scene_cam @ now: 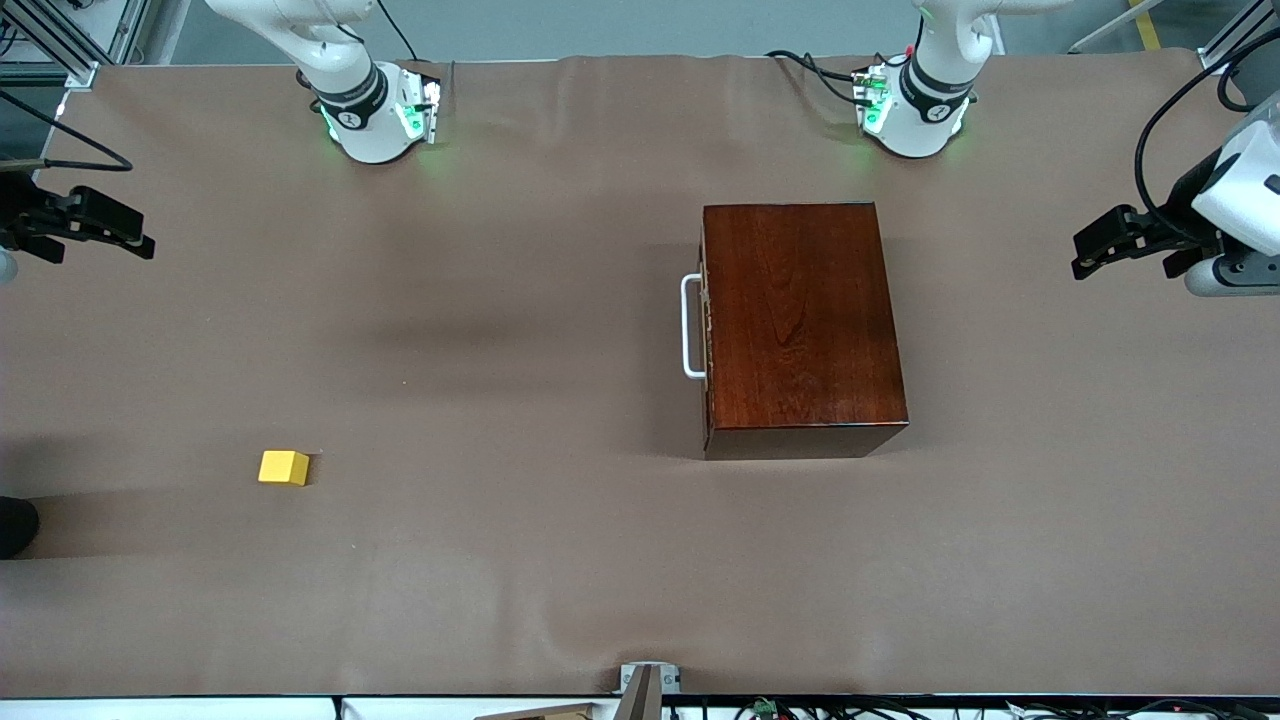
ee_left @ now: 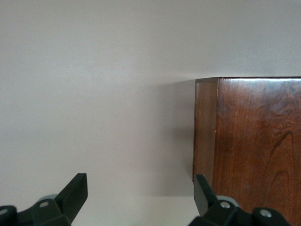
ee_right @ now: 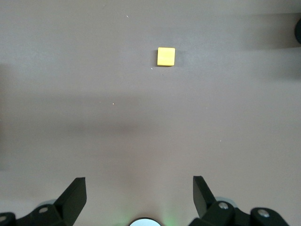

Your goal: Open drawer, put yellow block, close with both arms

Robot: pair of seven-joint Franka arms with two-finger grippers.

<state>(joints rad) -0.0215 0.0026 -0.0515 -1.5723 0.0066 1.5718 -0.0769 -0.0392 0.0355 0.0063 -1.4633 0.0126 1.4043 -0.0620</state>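
Note:
The drawer is shut inside the glossy mahogany casing (scene_cam: 800, 320), toward the left arm's end of the table. Only its dark front strip (scene_cam: 706, 340) and white bar handle (scene_cam: 690, 326) show, facing the right arm's end. The yellow block (scene_cam: 284, 467) lies on the brown table toward the right arm's end, nearer to the front camera than the casing; it also shows in the right wrist view (ee_right: 165, 56). My right gripper (scene_cam: 140, 235) (ee_right: 139, 193) is open and empty, up at the right arm's end. My left gripper (scene_cam: 1080, 255) (ee_left: 141, 193) is open and empty, up beside a casing corner (ee_left: 254, 141).
The two arm bases (scene_cam: 375, 115) (scene_cam: 915, 110) stand along the table's edge farthest from the front camera. A dark round object (scene_cam: 15, 525) sits at the right arm's end. A small metal bracket (scene_cam: 648, 685) is at the table's front edge.

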